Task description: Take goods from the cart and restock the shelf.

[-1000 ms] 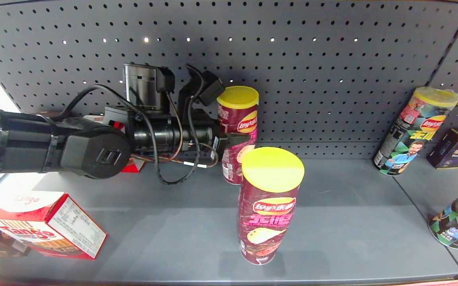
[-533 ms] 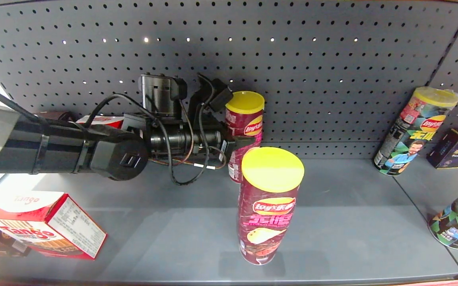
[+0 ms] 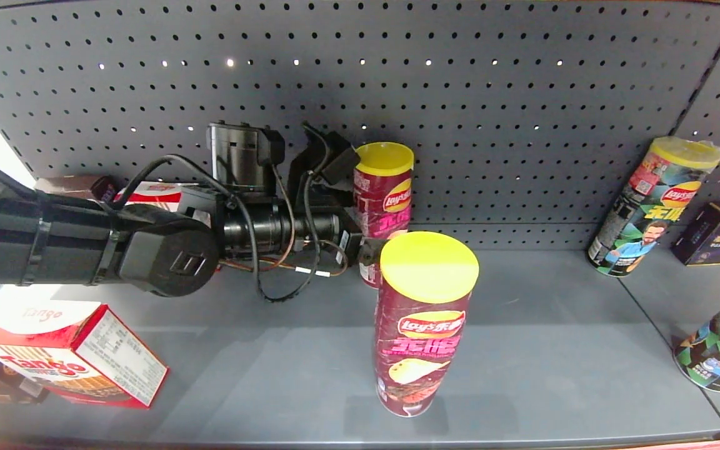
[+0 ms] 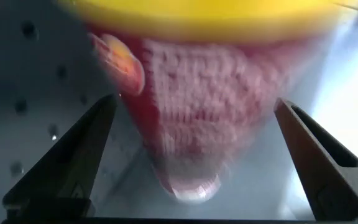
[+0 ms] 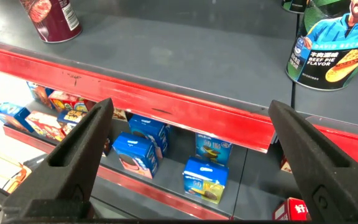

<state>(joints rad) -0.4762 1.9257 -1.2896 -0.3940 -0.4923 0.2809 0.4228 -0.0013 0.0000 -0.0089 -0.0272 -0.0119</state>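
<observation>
The left gripper (image 4: 194,104) is in at the back of the shelf (image 3: 554,325), a little left of centre in the head view. Its fingers are spread to either side of the rear chip can (image 3: 385,194), and in the left wrist view there is a gap on each side, so nothing is being pinched. That can stands just in front of the pegboard (image 3: 491,125) and looks to be resting on the shelf, though its base is partly hidden. I'd say it has been set deep on purpose, to line up behind the front chip can (image 3: 422,325), which stands upright at centre frame and nearer the shelf's edge. The two make a row front to back, and the arm comes in from the left so it doesn't knock the front one.

The right gripper (image 5: 191,112) hangs low by the red shelf edge (image 5: 229,115), fingers wide apart and holding nothing.

Both red cans have their yellow lids on, so what is inside can't be seen. The shelf also holds a red-and-white box (image 3: 79,356) lying at lower left. A green-and-black can (image 3: 650,206) stands near the pegboard at upper right, with a dark box (image 3: 719,232) beside it. Another patterned can (image 3: 719,350) sits at the right edge. The tier below holds blue boxes (image 5: 135,152).
</observation>
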